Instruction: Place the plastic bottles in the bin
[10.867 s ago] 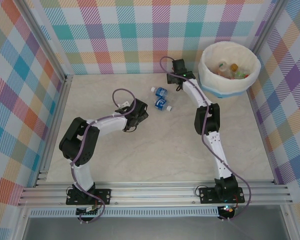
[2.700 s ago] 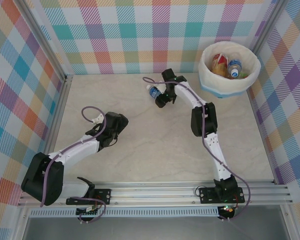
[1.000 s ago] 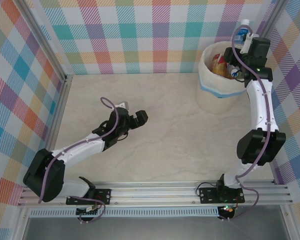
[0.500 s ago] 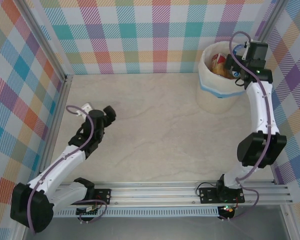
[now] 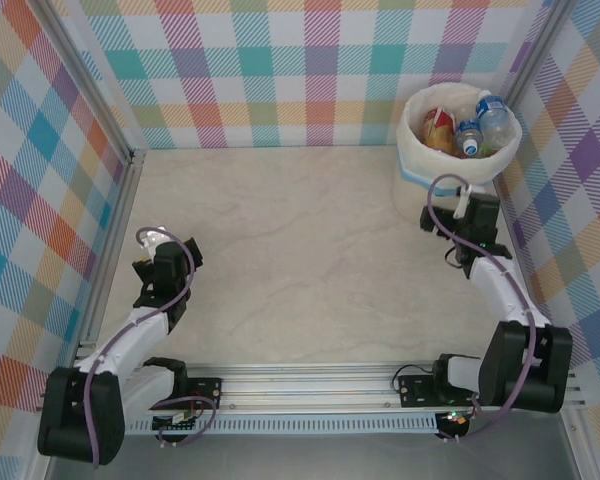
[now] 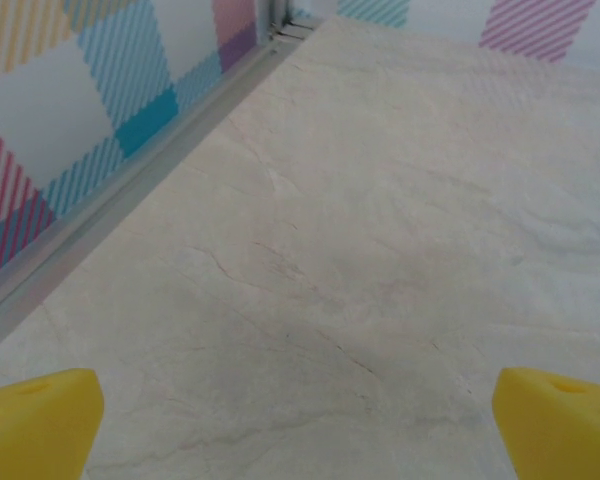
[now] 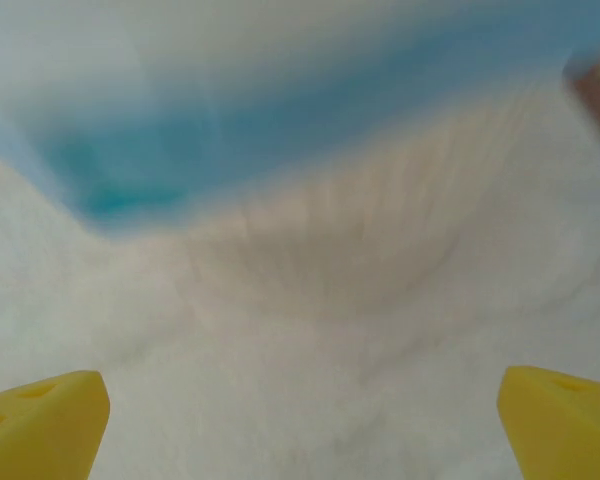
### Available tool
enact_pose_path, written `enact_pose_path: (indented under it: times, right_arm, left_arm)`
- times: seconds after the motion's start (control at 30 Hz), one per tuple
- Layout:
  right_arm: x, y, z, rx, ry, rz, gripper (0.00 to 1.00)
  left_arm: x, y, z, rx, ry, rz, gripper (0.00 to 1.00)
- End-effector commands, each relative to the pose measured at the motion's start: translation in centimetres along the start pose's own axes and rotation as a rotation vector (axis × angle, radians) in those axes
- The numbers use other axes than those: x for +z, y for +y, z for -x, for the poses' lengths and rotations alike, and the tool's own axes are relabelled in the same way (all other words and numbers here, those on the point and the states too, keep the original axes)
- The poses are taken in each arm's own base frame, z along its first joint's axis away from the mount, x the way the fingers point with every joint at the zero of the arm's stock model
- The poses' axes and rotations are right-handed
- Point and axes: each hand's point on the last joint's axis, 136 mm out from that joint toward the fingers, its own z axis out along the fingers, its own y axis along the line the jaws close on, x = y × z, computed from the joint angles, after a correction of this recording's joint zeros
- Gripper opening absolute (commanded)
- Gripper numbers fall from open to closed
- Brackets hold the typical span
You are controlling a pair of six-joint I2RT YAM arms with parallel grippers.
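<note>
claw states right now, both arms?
Left claw: open, holding nothing.
Right claw: open, holding nothing.

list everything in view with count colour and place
plastic bottles: three showing, clear with blue or orange-red labels, inside the bin
bin: one, cream-white with light blue band, far right corner of table
table: one, beige marbled, under everything
walls: three, pastel plaid, around the table
rail: one, silver, near edge
left gripper: one, yellow fingertips, open, over the table by the left wall
right gripper: one, yellow fingertips, open, just before the bin
</note>
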Motion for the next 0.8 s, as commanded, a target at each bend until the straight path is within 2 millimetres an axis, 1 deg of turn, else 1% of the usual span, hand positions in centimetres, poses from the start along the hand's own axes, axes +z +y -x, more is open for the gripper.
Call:
enact_pose_path:
  times: [0.0,0.03,0.13,0.27,0.33,0.4,0.47,0.5,0.53,0.6,0.7,0.77]
  right_arm:
    - [1.3,1.9,0.3,0.025,-0.119,0.128,1.00]
    - [1.9,2.4,-0.4,0.017,-0.120,0.163,1.00]
    - [3.2,3.4,-1.5,-0.003,-0.111,0.233,1.00]
    - [4.3,3.7,-2.3,-0.020,-0.129,0.263,1.00]
    - [4.3,4.0,-2.3,-0.039,-0.133,0.276,1.00]
    - [4.2,4.3,-2.3,-0.050,-0.143,0.293,1.00]
    - [4.3,4.6,-2.5,-0.063,-0.154,0.309,1.00]
    - [4.3,4.7,-3.0,-0.069,-0.152,0.311,1.00]
    - [3.9,4.9,-2.5,-0.089,-0.193,0.313,1.00]
    - [3.5,5.1,-2.9,-0.120,-0.242,0.288,1.00]
    - [2.3,5.6,-3.9,-0.185,-0.362,0.242,1.00]
    - [1.5,5.7,-4.2,-0.201,-0.433,0.228,1.00]
  left_arm:
    - [1.2,-3.2,1.7,0.070,-0.096,-0.170,1.00]
    - [1.6,-4.0,1.4,0.092,-0.082,-0.201,1.00]
    - [3.0,-6.0,0.3,0.128,-0.043,-0.279,1.00]
    - [3.9,-7.1,0.1,0.097,-0.083,-0.324,1.00]
    - [4.2,-7.8,-0.7,0.111,-0.079,-0.361,1.00]
    - [4.7,-7.8,-1.8,0.108,-0.096,-0.363,1.00]
    - [5.5,-7.4,-1.6,0.084,-0.120,-0.321,1.00]
    - [6.1,-6.4,-1.8,0.072,-0.061,-0.249,1.00]
    - [6.5,-5.8,-1.8,0.065,-0.061,-0.199,1.00]
    - [6.4,-5.9,-1.7,0.070,-0.062,-0.189,1.00]
    - [6.4,-5.8,-1.7,0.067,-0.068,-0.186,1.00]
    - [6.4,-5.8,-1.7,0.069,-0.067,-0.186,1.00]
